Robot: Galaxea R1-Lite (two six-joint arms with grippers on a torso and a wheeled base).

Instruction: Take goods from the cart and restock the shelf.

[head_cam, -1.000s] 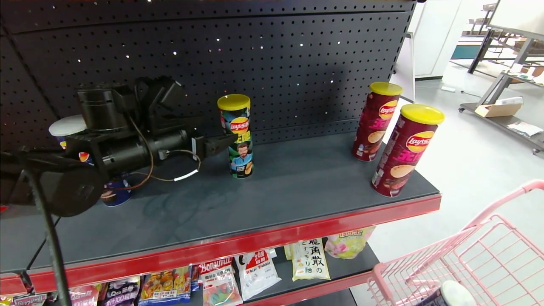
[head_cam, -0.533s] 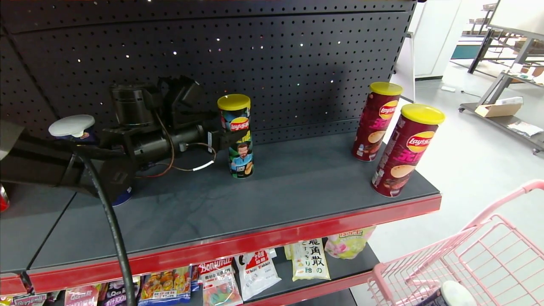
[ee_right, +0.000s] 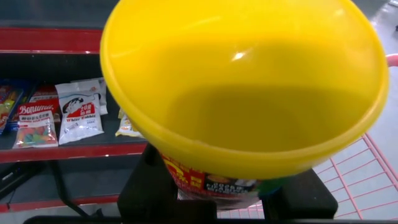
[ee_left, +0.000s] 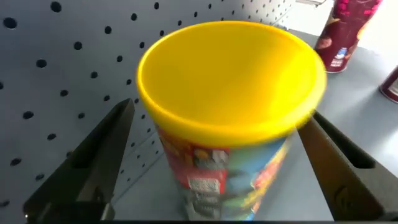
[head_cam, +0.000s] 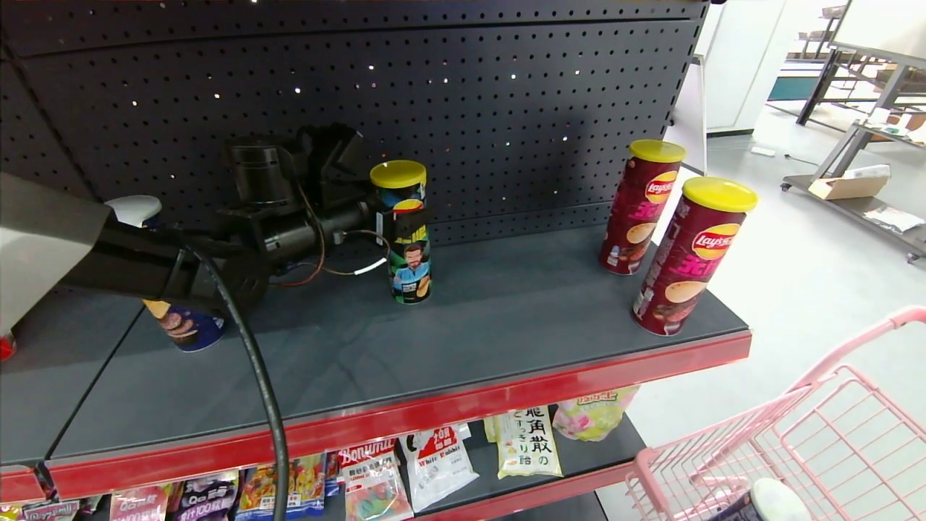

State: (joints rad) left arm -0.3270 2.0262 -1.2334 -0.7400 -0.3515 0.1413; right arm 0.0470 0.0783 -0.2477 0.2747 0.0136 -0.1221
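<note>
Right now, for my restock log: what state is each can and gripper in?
Blue can: upright on shelf, lidded.
Left gripper: open, straddling blue can.
Rear maroon can: upright, lidded.
Front maroon can: upright, lidded.
White-lidded can: upright on shelf, partly hidden.
Right gripper: shut on held can.
Cart can: in cart, lidded.

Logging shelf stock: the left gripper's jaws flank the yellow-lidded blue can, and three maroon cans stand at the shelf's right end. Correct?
No: the head view shows two, a rear maroon can and a front maroon can, at the right end of the shelf. The jaws of the left gripper do flank the yellow-lidded blue can.
</note>
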